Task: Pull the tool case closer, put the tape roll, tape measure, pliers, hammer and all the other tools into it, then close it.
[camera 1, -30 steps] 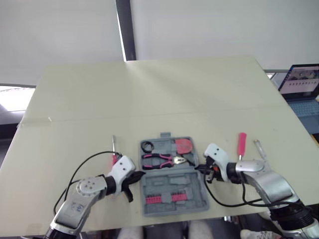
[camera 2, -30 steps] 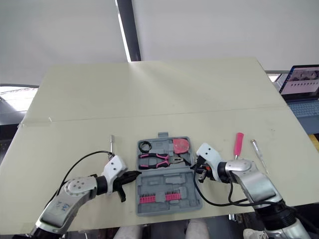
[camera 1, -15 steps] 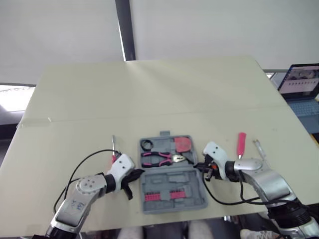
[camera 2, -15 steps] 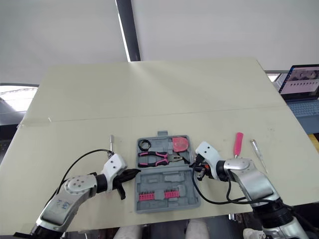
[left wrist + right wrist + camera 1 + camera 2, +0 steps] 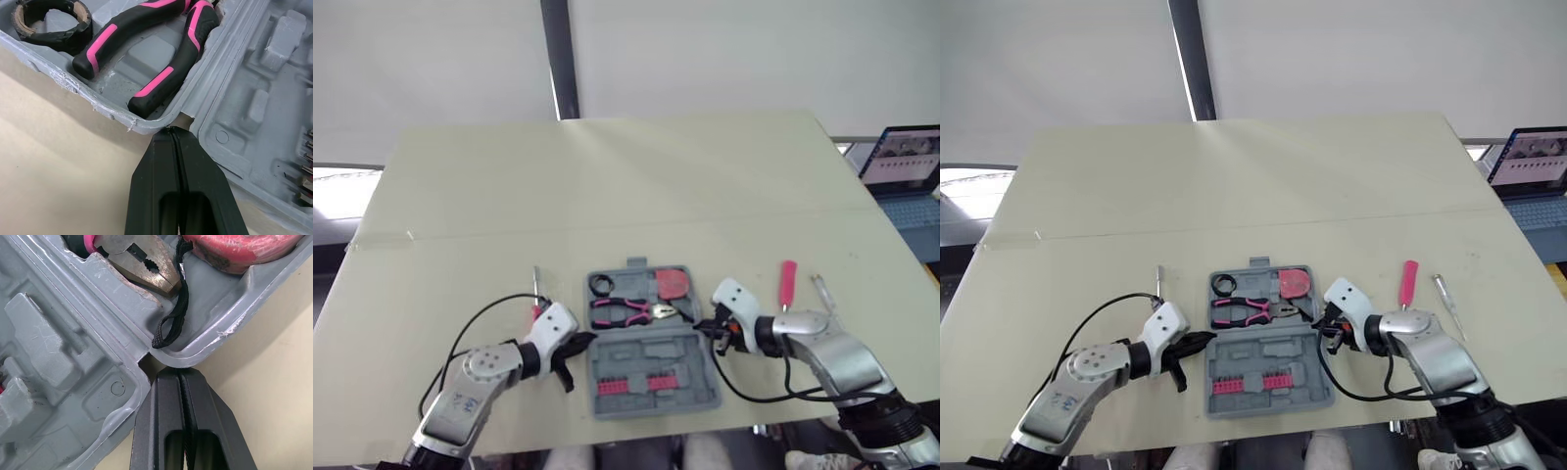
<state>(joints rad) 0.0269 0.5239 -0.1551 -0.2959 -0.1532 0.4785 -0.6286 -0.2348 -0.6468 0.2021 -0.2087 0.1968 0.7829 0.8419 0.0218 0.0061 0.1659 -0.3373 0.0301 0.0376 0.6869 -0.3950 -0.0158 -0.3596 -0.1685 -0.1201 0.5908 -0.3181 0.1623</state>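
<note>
From the head views, the open tool case (image 5: 651,351) lies near the worktop's (image 5: 607,196) front edge, with the left hand (image 5: 583,343) and right hand (image 5: 703,329) at its sides. In the left wrist view, the left hand's fingers are pressed together and empty, tips at the hinge notch beside the pliers (image 5: 146,44). In the right wrist view, the right hand is likewise closed and empty, near the tape measure (image 5: 244,249).

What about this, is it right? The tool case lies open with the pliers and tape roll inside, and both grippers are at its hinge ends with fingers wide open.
Not the fingers: the left gripper and the right gripper are both shut, as the two wrist views show. The tool case does lie open with the pliers and tape roll inside, a gripper at each hinge end.
</note>
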